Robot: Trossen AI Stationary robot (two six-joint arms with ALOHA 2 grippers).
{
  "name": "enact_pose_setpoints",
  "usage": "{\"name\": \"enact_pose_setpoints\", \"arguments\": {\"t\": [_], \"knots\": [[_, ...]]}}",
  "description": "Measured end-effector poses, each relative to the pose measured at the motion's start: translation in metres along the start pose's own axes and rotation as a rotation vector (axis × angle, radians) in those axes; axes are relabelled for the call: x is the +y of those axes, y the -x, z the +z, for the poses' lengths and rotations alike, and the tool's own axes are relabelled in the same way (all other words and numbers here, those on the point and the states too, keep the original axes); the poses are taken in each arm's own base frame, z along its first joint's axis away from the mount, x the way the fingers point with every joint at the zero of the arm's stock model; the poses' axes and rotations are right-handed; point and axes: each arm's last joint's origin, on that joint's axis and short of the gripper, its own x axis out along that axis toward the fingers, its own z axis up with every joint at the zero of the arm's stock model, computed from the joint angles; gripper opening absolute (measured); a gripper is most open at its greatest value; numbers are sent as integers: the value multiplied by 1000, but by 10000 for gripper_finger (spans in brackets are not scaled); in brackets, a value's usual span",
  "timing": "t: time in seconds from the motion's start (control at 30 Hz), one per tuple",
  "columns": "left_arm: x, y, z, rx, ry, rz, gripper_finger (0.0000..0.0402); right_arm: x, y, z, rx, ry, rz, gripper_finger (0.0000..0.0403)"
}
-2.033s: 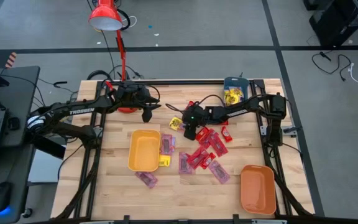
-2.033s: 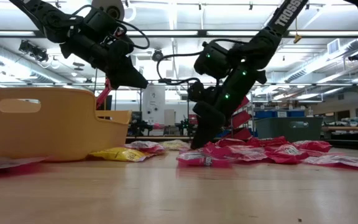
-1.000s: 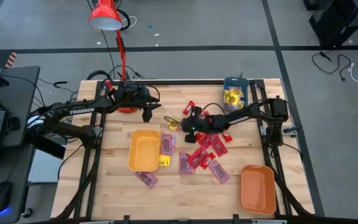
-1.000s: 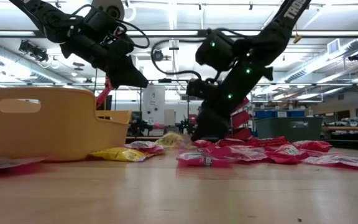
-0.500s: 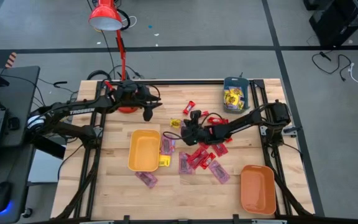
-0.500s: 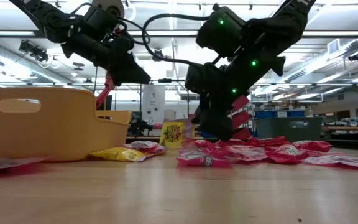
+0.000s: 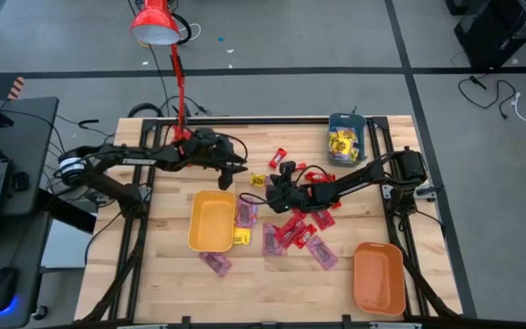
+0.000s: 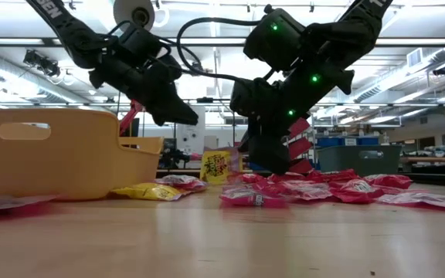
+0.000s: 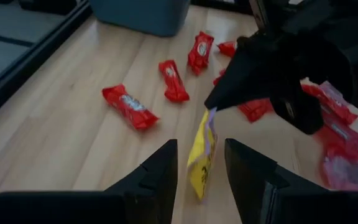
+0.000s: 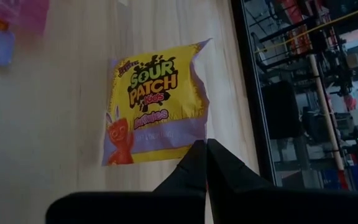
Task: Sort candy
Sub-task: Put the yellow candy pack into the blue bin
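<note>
Your right gripper (image 7: 271,180) had its fingers pinched together on the edge of a yellow Sour Patch packet with dark print (image 10: 156,109), holding that packet upright just off the wooden table (image 7: 272,283), a little beyond the far end of the yellow-orange plastic tray (image 7: 212,220). Your left gripper (image 9: 201,168) hung close on the packet's other side, its two dark fingers (image 9: 157,171) parted with the packet ahead of the gap between them; they were still short of it, not touching it. Nearer the tray, a pinkish-purple packet (image 7: 247,212) lay against its long side and a flat yellow packet (image 7: 241,237) at its near corner, with another pinkish-purple one (image 7: 215,263) just past the tray's near end. Farther from the tray spread the loose heap of red-wrapped sweets (image 7: 298,224) and pink packets. Well beyond the heap from the tray sat the orange plastic tray (image 7: 378,278), and at the table's far edge a blue-grey bin (image 7: 346,130) held more yellow packets. A red desk lamp (image 7: 156,23) stood behind the left arm
</note>
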Motion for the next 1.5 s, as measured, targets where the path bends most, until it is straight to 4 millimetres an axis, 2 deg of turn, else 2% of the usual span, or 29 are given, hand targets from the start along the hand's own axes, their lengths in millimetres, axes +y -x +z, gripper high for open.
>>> {"name": "enact_pose_setpoints", "arguments": {"t": [0.2, 0.5, 1.1, 1.33, 1.5], "knots": [[2, -7, -1, -28, -9, -9, 161, 0, 0, 0, -2, -2, 4, 0], [0, -26, -16, 28, -60, -22, 193, -2, 0, 4, -30, -25, -6, 0], [0, -27, -18, 37, -108, -48, 194, -2, 0, 3, -30, -23, -4, 0], [-6, -42, -31, 77, -112, -58, 194, -2, 0, 3, -30, -23, -4, 0], [-7, -45, -31, 69, -121, -3, 194, -2, 0, 3, -33, -23, 3, 0]]}}
